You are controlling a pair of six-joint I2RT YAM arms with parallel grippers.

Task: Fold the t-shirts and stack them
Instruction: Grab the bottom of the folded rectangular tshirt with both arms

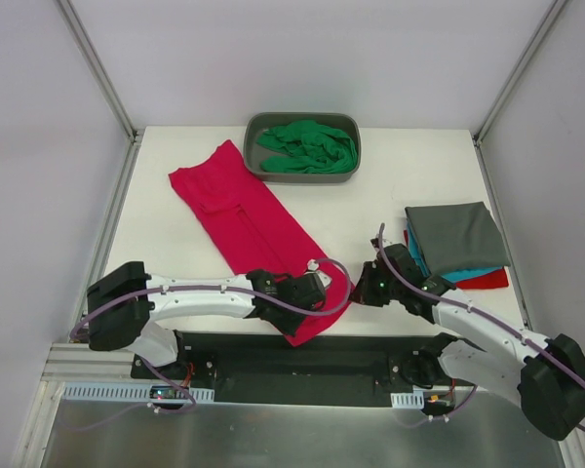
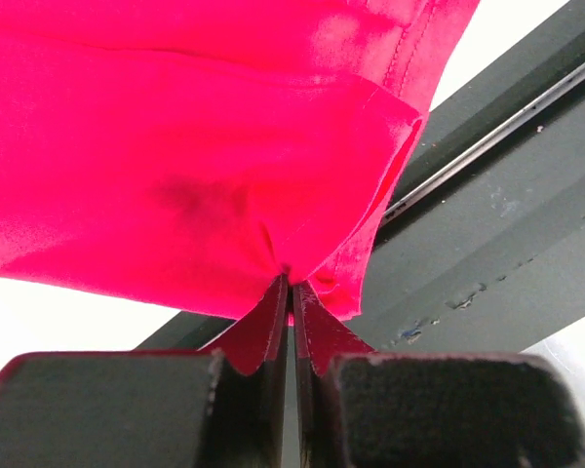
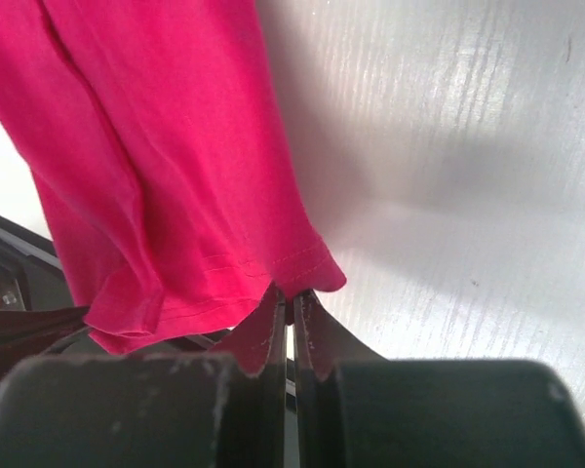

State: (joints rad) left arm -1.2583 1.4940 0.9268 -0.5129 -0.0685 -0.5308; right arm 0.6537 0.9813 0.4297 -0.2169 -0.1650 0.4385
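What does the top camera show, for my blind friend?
A long crimson-pink shirt lies slantwise on a table, and the left arm and right arm pinch its near end in their jaws. Behind it a green shirt sits crumpled in a grey tub; at the right a folded dark grey shirt tops a teal shirt and a red shirt.

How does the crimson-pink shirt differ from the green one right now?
The crimson-pink shirt lies stretched as a long strip on the table; the green shirt sits crumpled in the grey tub. The left gripper and right gripper pinch the crimson-pink shirt's near end; nothing touches the green shirt. Both are plain single-colour fabric.
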